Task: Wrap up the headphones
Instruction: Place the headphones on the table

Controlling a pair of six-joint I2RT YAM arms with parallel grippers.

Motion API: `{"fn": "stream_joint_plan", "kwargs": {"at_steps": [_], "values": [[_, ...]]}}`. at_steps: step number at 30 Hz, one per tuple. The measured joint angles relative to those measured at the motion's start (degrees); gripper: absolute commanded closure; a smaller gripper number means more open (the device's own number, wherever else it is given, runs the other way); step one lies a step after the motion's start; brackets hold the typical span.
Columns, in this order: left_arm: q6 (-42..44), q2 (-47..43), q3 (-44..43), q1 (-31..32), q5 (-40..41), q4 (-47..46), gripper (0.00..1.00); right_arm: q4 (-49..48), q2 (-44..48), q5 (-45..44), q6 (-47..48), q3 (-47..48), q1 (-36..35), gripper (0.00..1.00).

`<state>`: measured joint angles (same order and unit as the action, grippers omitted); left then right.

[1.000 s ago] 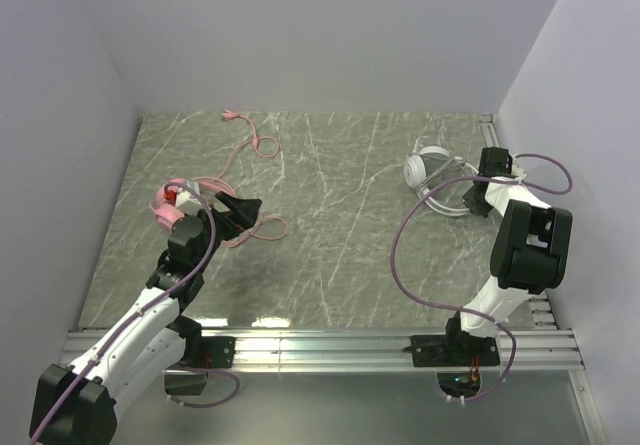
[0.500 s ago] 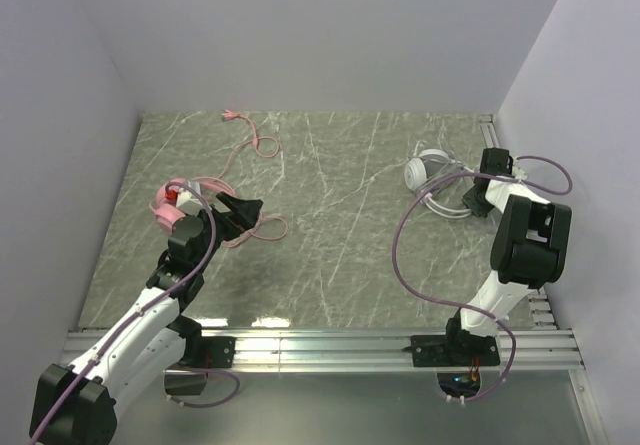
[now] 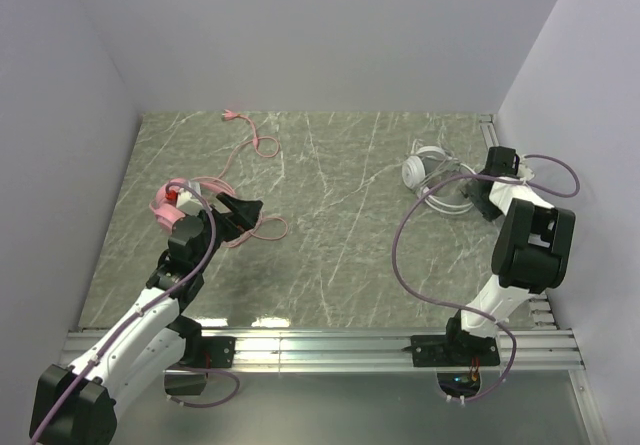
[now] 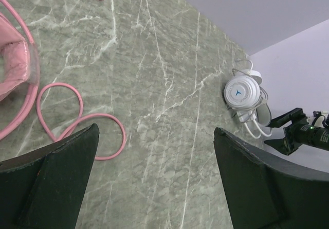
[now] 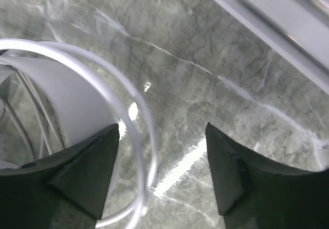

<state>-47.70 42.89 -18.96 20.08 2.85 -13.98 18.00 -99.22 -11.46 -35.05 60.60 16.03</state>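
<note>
Now my right gripper (image 5: 162, 152) has just spread its jaws off the thin white cord (image 5: 140, 117) of the white-grey round-cupped headset (image 3: 425, 172) at the far right, while my left gripper (image 4: 157, 152) waits wide open beside the all-pink padded headset (image 3: 170, 200) at left, its pink cord (image 4: 77, 117) unwrapped.

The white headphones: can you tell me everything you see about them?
The white headphones lie on the green marbled table, at its far right. One round cup, smooth white plastic by the look, bears a small blue mark. A thin white cord is wound in loops around them. The open right gripper stands right beside them, a white hoop curving past one finger; whether they touch, I cannot tell.
</note>
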Motion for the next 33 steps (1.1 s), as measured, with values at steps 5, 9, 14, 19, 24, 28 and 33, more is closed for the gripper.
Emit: {"fn": "stream_joint_plan", "kwargs": {"at_steps": [5, 9, 14, 19, 24, 28, 33], "values": [[0.02, -0.76, 0.0, 0.0, 0.0, 0.83, 0.01, -0.46, 1.99, -0.02, -0.13, -0.24, 0.0, 0.06], [0.02, -1.07, 0.0, 0.0, 0.0, 1.16, 0.01, -0.5, 3.02, 0.02, -0.11, -0.24, 0.0, 0.05], [0.04, -1.03, -0.02, 0.0, 0.0, 1.55, 0.01, -0.42, 3.41, -0.09, -0.13, -0.24, 0.04, 0.05], [0.22, -1.05, -0.04, 0.0, 0.0, 2.14, 0.01, -0.42, 3.43, -0.07, -0.37, -0.24, 0.13, 0.05], [0.26, -1.14, -0.04, 0.0, 0.0, 2.75, 0.01, -0.42, 4.55, -0.02, -0.59, -0.66, 0.15, 0.05], [0.44, -1.46, -0.37, -0.02, 0.11, 3.28, 0.01, 0.15, 8.7, 0.59, -0.72, -1.16, 0.15, 0.05], [0.31, -1.95, -1.09, 0.0, 1.16, 4.92, 0.01, -0.98, 18.6, 2.6, -0.72, -3.21, 0.13, 0.05]]}}
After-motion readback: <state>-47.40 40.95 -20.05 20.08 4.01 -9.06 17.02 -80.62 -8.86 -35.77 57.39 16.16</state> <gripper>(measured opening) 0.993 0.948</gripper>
